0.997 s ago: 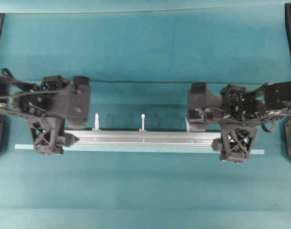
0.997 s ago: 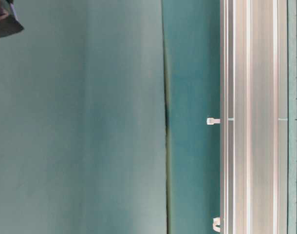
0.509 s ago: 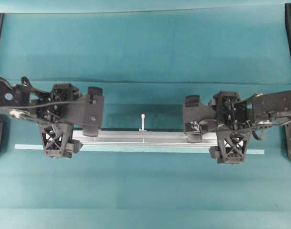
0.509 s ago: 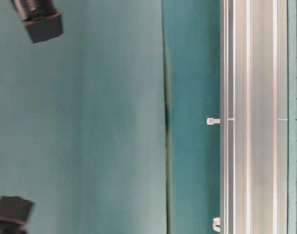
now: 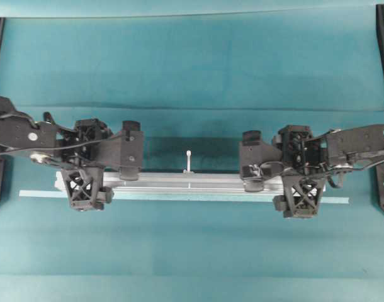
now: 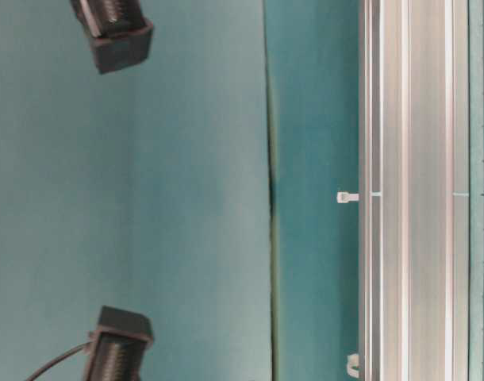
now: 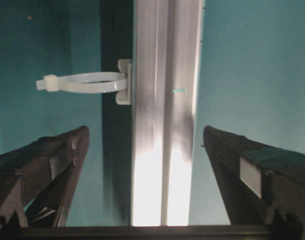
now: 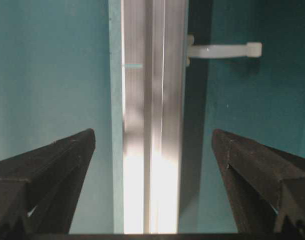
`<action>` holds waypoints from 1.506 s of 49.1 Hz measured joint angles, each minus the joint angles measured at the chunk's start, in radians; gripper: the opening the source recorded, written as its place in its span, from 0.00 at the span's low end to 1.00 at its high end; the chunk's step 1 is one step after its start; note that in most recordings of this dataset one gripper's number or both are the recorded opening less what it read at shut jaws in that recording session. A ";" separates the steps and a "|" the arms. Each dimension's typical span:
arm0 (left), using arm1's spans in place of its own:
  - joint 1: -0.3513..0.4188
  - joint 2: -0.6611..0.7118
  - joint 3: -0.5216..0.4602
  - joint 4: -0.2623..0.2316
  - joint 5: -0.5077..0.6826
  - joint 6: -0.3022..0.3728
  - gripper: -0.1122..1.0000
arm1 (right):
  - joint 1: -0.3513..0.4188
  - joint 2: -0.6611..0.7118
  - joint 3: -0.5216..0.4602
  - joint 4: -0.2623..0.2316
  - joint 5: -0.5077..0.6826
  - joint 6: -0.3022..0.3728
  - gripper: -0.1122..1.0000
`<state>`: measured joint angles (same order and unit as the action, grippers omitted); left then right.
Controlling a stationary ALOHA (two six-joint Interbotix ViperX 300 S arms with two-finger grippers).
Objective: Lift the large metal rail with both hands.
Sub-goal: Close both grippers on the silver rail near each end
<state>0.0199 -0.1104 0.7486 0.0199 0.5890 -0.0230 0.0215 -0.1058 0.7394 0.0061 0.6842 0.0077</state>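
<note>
Teal cloth is covering the table [image 5: 192, 56], and the large metal rail [image 5: 192, 183] is lying flat along it, ungrasped. You are in the approach step: the left gripper [image 7: 145, 145] and right gripper [image 8: 153, 145] are straddling the rail near its ends, jaws spread wide. Next, judge both descents together, then close evenly before lifting.
</note>
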 measured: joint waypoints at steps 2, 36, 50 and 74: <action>0.002 0.009 0.000 0.000 -0.008 0.000 0.99 | 0.000 0.011 0.002 0.000 -0.017 0.000 0.97; 0.006 0.060 0.066 0.000 -0.123 -0.002 0.99 | 0.000 0.112 0.037 0.000 -0.127 0.000 0.97; 0.006 0.063 0.075 0.000 -0.175 -0.011 0.91 | 0.000 0.114 0.046 0.002 -0.150 0.008 0.91; -0.025 0.063 0.077 -0.002 -0.181 -0.008 0.42 | 0.000 0.118 0.041 0.009 -0.140 0.037 0.45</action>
<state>-0.0046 -0.0476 0.8253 0.0184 0.4080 -0.0307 0.0215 0.0123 0.7808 0.0153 0.5446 0.0445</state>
